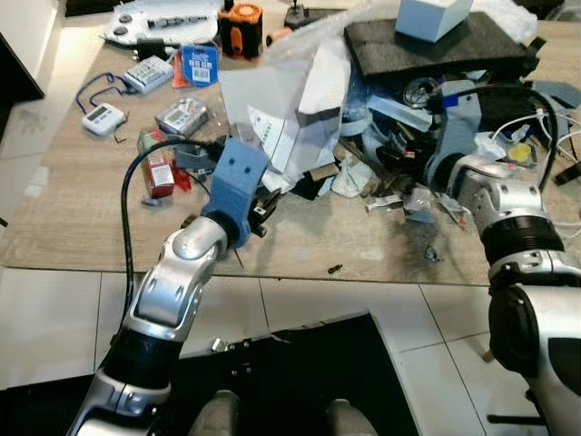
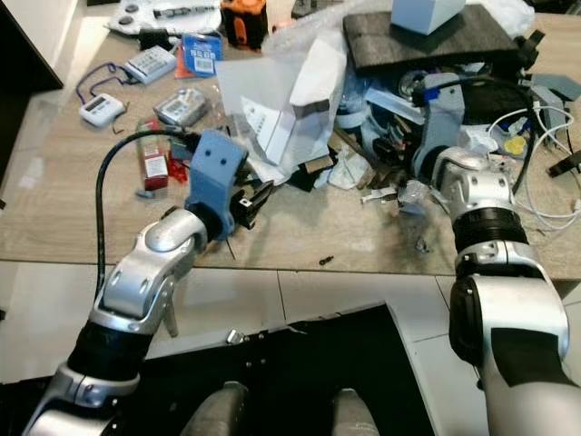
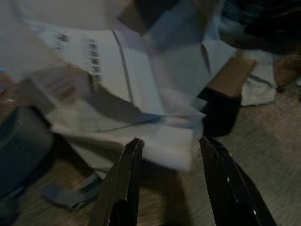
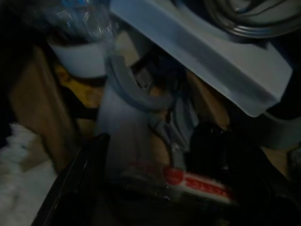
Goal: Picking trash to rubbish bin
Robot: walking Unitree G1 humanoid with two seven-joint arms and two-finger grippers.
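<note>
The left gripper (image 3: 167,181) hovers low over the wooden table (image 1: 73,218) with its fingers spread apart, aimed at the edge of a crumpled white paper (image 3: 141,117) in the trash pile (image 1: 363,145) at the table's middle. To the right, the right gripper (image 4: 155,188) reaches into the pile's dark clutter, its fingers parted around a wrapper with a red label (image 4: 197,183); contact cannot be told.

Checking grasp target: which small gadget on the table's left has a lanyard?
The white rectangular timer-like device at the far left; a blue lanyard loops from it. The grey calculator-like one has none.
</note>
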